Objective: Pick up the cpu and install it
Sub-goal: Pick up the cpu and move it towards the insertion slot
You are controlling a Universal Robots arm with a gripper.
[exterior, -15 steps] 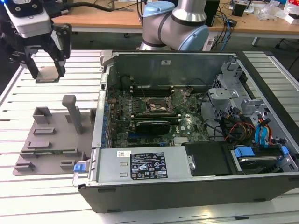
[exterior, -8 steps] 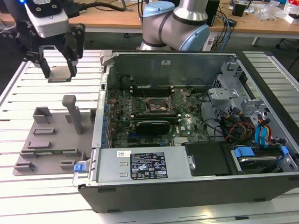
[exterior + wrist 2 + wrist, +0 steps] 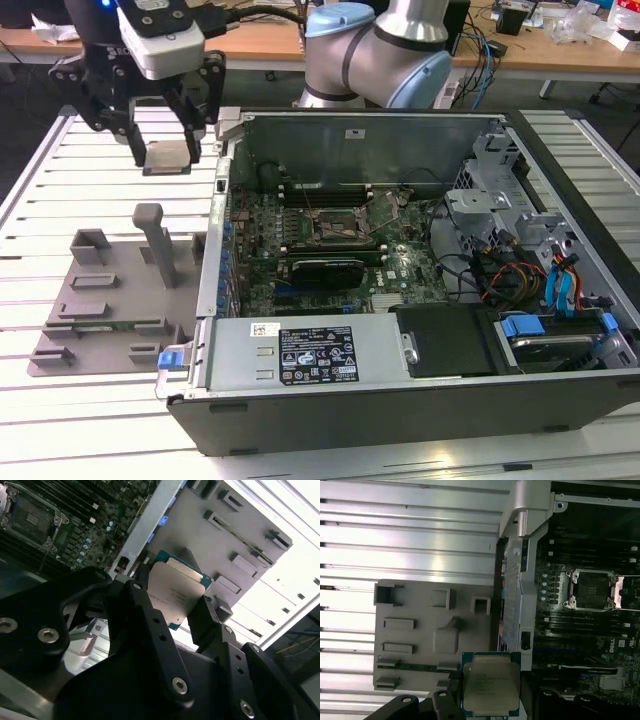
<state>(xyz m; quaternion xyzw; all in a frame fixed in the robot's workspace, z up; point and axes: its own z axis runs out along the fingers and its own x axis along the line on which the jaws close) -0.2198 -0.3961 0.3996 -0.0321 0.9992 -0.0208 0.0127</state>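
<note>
The cpu (image 3: 490,685), a thin square with a silver-grey lid on a green rim, hangs above the tray (image 3: 420,630), clamped at opposite edges by the gripper (image 3: 172,600). The first wrist view shows its lid; the exterior view shows it at a slant, raised clear of the tray.

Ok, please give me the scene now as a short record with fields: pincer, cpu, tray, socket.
pincer: shut on the cpu, in the air
cpu: lifted clear of the grey tray
grey tray: on the table, at the exterior view's left of the computer case
socket: inside the case, no chip in it
task state: cpu picked up, not yet installed
</note>
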